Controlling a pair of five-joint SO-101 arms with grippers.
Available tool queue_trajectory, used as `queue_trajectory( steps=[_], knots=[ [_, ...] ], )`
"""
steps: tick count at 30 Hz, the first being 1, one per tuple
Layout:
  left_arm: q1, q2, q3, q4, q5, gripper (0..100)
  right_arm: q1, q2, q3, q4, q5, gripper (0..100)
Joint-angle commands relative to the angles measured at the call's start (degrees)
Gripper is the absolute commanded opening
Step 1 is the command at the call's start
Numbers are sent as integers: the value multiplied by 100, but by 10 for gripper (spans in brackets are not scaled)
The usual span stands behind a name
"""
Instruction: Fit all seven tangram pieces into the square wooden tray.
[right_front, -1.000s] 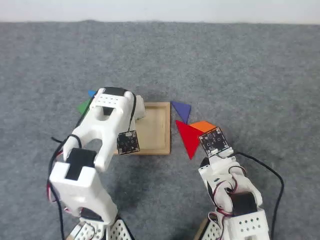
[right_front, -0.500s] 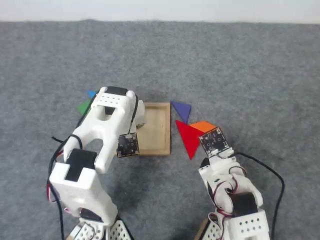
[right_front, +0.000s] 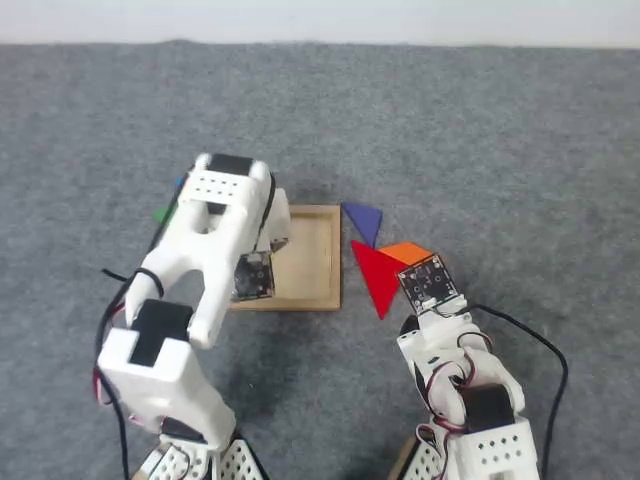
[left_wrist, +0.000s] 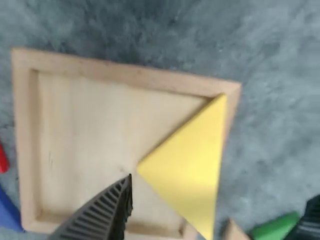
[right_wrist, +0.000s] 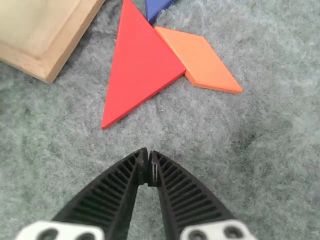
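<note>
Over a grey carpet (right_front: 480, 130), the left arm (right_front: 215, 235) leaned across the near-left part of the square wooden tray (right_front: 312, 262), which sat between the two robots. The left gripper (left_wrist: 216, 200) hung above the tray with its jaws spread wide, one ribbed black finger over the bare wooden floor and the other out past the rim, neither touching anything. Between them the yellow triangle (left_wrist: 192, 165) lay only partly inside the tray, its long edge crossing one wall and its point aimed at the tray's middle. It was the one piece seen even partly inside the frame. A green piece (left_wrist: 272, 231) lay on the carpet just outside that same wall. On the tray's other side, the red triangle (right_wrist: 137, 67) rested on the carpet just beside the rim, with the orange parallelogram (right_wrist: 200, 60) touching its far edge and a blue triangle (right_front: 364, 218) at its tip. The right gripper (right_wrist: 148, 159) hovered low over the carpet a little short of the red triangle, its two fingers pressed together and holding nothing.
</note>
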Motion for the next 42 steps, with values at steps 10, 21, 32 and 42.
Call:
queue_trajectory(
  steps=[10, 21, 32, 42],
  knots=[
    [-1108, -378, -1385, 2180, 1196, 487, 92, 75, 105, 22, 70, 13],
    [-2084, -1371, -787, 2338, 5275, 487, 92, 66, 105, 13, 70, 13],
    [-2365, -2347, 1701, 2338, 6857, 487, 92, 66, 105, 13, 70, 13],
    [-2356, -2374, 1393, 2330, 9670, 487, 92, 66, 105, 13, 70, 13]
  ],
)
